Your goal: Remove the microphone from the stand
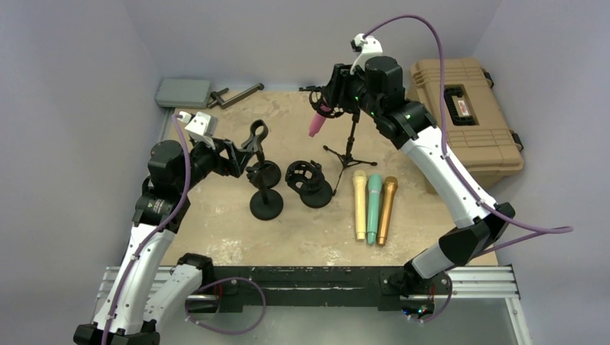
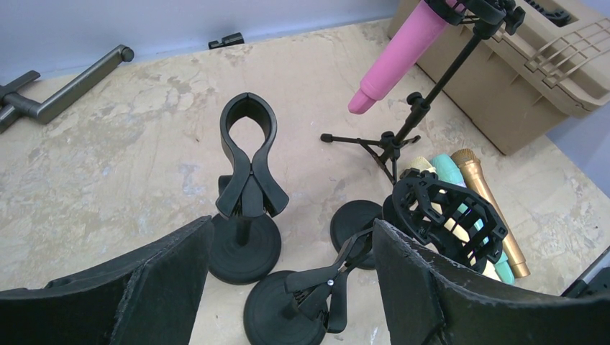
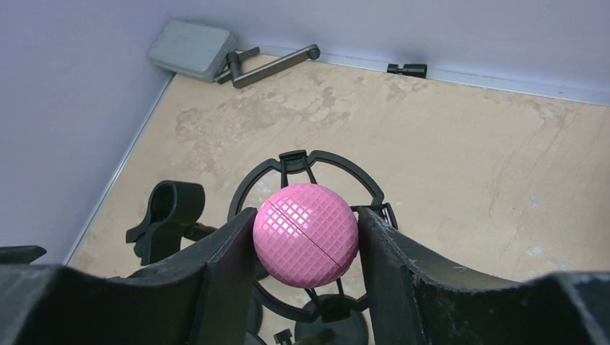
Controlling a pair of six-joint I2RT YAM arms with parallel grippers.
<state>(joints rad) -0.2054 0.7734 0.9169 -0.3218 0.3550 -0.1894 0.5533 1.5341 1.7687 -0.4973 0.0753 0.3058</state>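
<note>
1. Step in hand: the grip is made, the pull-out isn't done yet. The right tool [image 3: 306,241] is clamped on the pink mic [image 1: 316,123], with its fingers [image 3: 223,266] pressed on both sides of the grille head.
2. The mic sits atop the tripod stand [image 1: 350,144], seated in the stand's ring mount [image 3: 309,162]. Its tail tilts down to the stand's left.
3. Other arm: the left tool [image 2: 284,273] has fingers apart and holds nothing. It's well left of the tripod stand, over the clip stands [image 2: 248,165].
4. Next, as I judge it: draw the mic out head-first along its own axis, away from the mount. Keep the pull straight, otherwise the light tripod prob. tips or drags.
5. Hard to make out:
   - Right wrist view: the head hides the mic body, so I can't tell how tightly the mount holds it.
   - Left wrist view: the head and mount are cut off at the top edge.
   - Top view: the wrist covers the fingers, so contact is judged from the wrist cam only.
</note>
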